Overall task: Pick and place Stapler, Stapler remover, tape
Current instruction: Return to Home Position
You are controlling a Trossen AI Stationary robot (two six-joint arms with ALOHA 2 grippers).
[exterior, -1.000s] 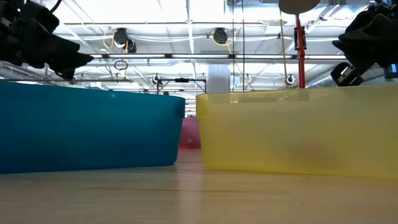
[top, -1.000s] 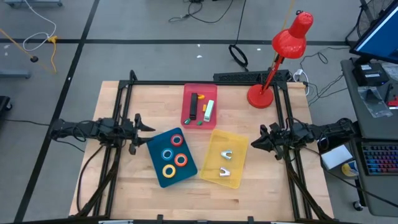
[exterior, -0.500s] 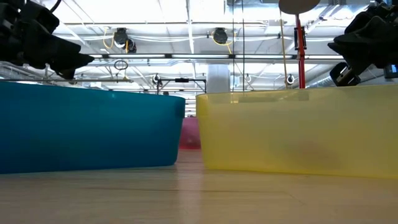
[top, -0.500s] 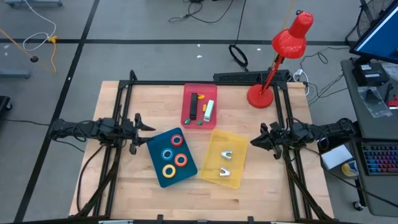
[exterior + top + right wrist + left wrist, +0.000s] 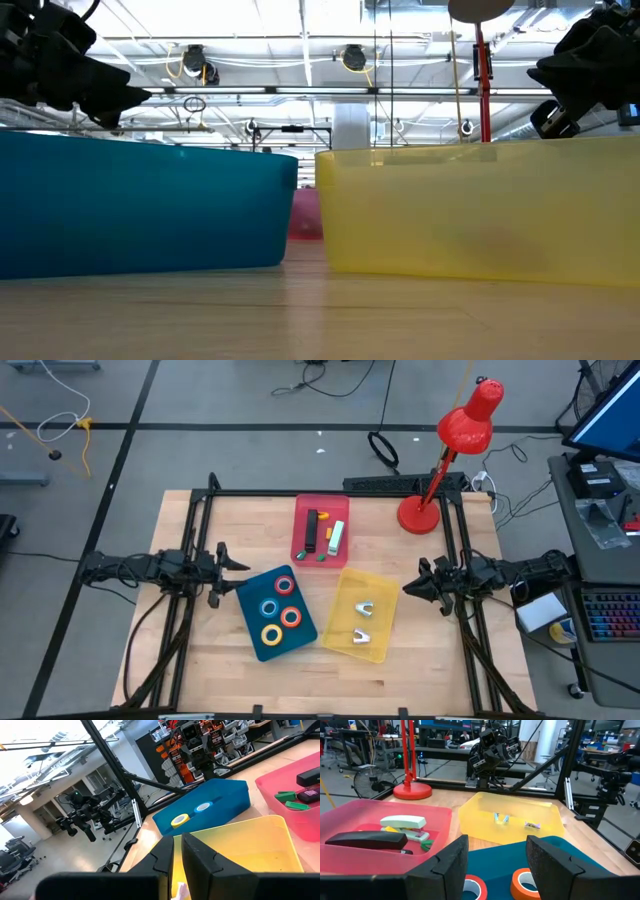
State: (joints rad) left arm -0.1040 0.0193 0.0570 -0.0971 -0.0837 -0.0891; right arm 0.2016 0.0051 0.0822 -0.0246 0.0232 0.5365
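Overhead, the left gripper (image 5: 230, 570) hung open at the table's (image 5: 420, 660) left edge, and the right gripper (image 5: 408, 590) hung with its fingers closed at the right edge. The four tape rolls (image 5: 291, 617) lay in the blue tray (image 5: 303, 635), two staplers (image 5: 312, 532) in the pink tray (image 5: 335, 508) farther back, and two staple removers (image 5: 364, 607) in the yellow tray (image 5: 382, 598) to the right.

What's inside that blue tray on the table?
The blue tray holds four tape rolls: two red-orange, one blue, one yellow. From above nothing covers them; the table-level view shows only the tray's wall.
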